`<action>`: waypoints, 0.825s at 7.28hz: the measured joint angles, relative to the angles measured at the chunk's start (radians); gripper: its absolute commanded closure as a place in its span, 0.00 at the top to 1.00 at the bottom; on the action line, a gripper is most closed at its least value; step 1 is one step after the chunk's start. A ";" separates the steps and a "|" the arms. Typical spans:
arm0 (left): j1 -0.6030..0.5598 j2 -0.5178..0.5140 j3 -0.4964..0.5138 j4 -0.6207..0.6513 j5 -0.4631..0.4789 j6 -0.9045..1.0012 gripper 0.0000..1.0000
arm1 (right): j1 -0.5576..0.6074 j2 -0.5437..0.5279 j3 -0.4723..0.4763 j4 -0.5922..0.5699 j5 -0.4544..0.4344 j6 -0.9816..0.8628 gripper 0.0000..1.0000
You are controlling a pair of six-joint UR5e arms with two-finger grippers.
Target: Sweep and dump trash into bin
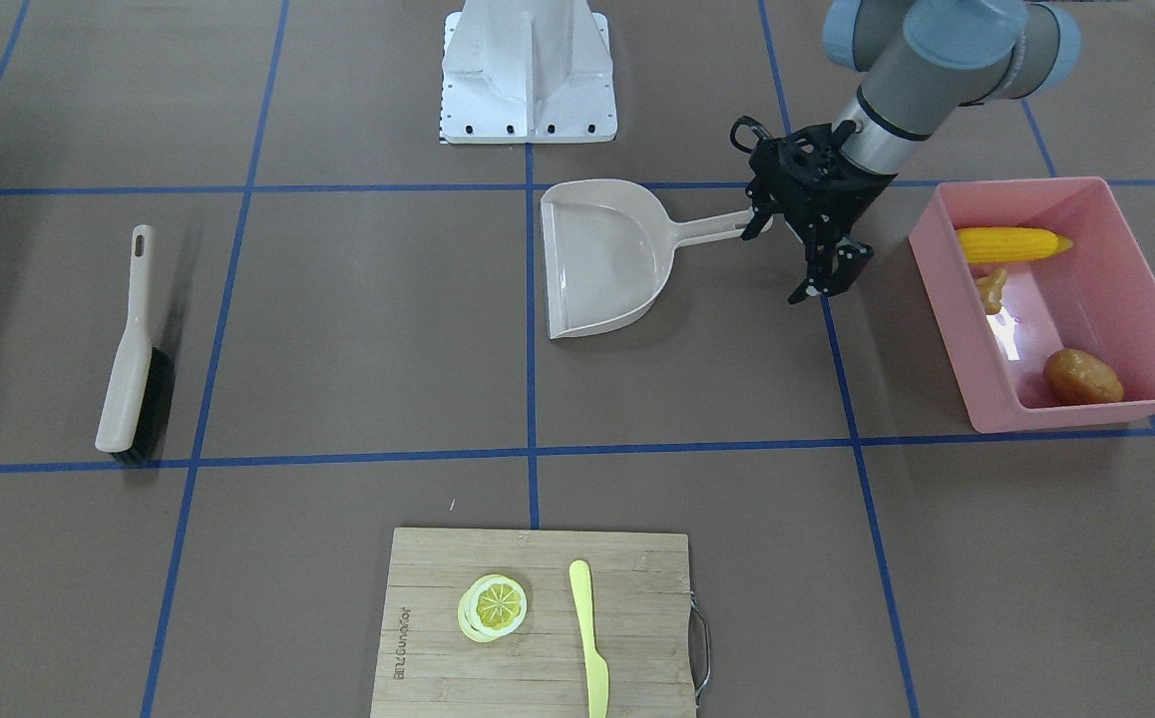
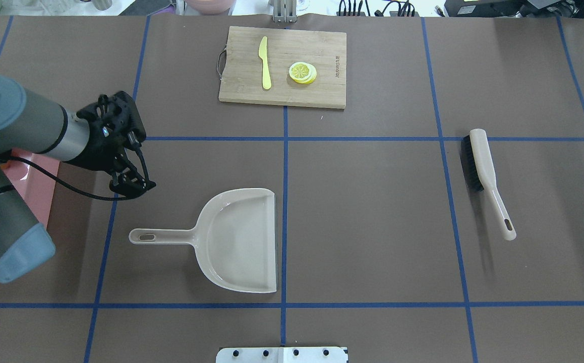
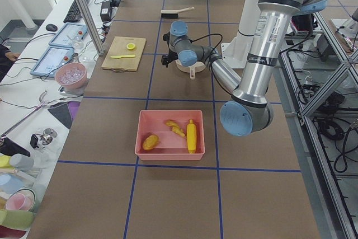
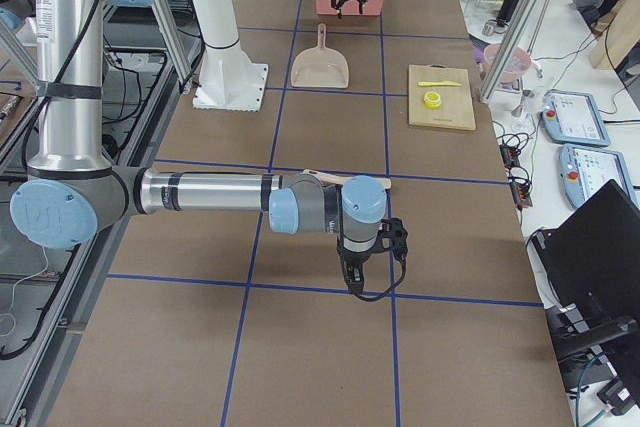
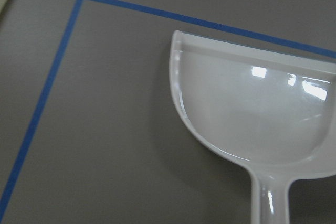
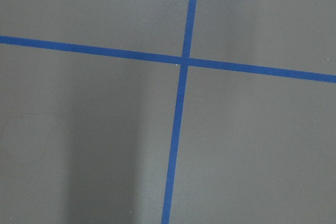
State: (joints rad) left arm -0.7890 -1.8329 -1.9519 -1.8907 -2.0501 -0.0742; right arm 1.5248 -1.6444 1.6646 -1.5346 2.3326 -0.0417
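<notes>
The pink bin point(image 1: 1076, 413) stands on the table at the robot's left and holds the yellow corn cob point(image 1: 1011, 243), the tan ginger root point(image 1: 991, 289) and the brown potato point(image 1: 1082, 377). The bin also shows in the exterior left view point(image 3: 168, 152). My left gripper point(image 1: 827, 276) hangs open and empty above the table, between the bin and the handle end of the beige dustpan point(image 1: 602, 254). It also shows in the overhead view point(image 2: 133, 184). My right gripper point(image 4: 365, 272) shows only in the exterior right view, low over the table; it is open.
The dustpan point(image 2: 241, 239) lies flat and empty near the table's middle. A beige brush point(image 2: 483, 171) lies at the robot's right. A wooden cutting board point(image 2: 322, 91) at the far edge carries a lemon slice point(image 2: 302, 72) and a yellow knife point(image 2: 265, 63).
</notes>
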 measured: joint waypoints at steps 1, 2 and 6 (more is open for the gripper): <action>-0.045 0.000 0.000 0.042 0.036 -0.090 0.99 | 0.000 0.000 0.000 0.000 -0.001 -0.001 1.00; -0.086 0.003 0.002 0.081 0.089 -0.176 0.99 | 0.000 0.001 0.000 0.001 -0.002 -0.001 1.00; -0.323 0.085 0.000 0.224 0.100 -0.262 0.99 | 0.000 0.002 -0.002 0.001 -0.004 0.002 1.00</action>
State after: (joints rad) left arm -1.1122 -1.7475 -1.9520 -1.6669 -1.9501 -0.3367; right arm 1.5248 -1.6429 1.6631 -1.5340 2.3286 -0.0401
